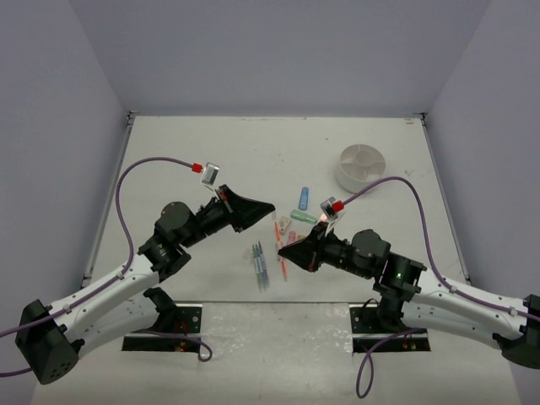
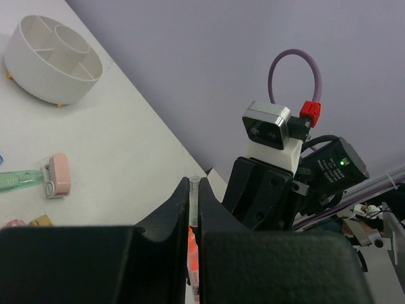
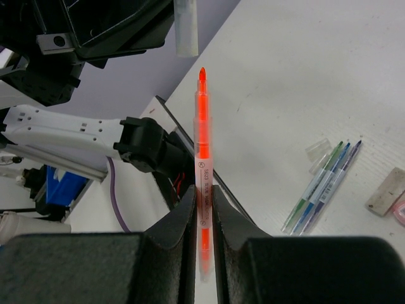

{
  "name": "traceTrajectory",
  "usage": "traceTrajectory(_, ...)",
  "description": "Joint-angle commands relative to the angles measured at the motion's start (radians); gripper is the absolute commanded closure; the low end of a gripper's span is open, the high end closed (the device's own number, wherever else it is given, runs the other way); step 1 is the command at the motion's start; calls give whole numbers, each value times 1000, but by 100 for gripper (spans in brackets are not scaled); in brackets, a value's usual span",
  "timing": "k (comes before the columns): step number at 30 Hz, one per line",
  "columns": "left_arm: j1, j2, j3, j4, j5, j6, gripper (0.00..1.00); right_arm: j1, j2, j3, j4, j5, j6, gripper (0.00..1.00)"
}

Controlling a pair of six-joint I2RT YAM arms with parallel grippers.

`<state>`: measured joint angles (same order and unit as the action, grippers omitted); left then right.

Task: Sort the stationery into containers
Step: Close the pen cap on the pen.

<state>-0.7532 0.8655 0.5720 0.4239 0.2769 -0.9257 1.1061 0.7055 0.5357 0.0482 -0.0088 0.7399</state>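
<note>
Loads of bare table (image 1: 194,148) from 9 round to 12 o'clock, with walls (image 1: 51,126) tight on the left, back and right edges. The white tub (image 1: 348,175) sits at 2 o'clock near the right edge, its wedges showing plain white. Loose pens (image 1: 261,266) and pastel blocks (image 1: 304,198) lie mid-table. The left pincer (image 2: 194,187) is pinching a clear cap (image 3: 185,25). The right pincer (image 3: 202,196) is pinching an orange pen (image 3: 202,126), its tip just short of that cap.

Mid-frame, the left end effector (image 1: 268,207) and the right end effector (image 1: 285,255) point toward each other over the counter (image 1: 211,152). Bluish pens (image 1: 260,266) lie below centre, with pastel blocks (image 1: 304,197) near them. The white divided tub (image 1: 363,166) sits at upper right.
</note>
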Motion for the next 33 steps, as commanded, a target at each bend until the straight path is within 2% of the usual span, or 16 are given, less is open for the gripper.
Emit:
traceTrajectory(1, 0, 10, -3, 49, 15, -11, 100, 3, -3, 55, -10, 33, -8, 100)
traceTrajectory(33, -1, 24, -52, 114, 18, -56, 100, 2, 27, 89, 33, 80, 0, 100)
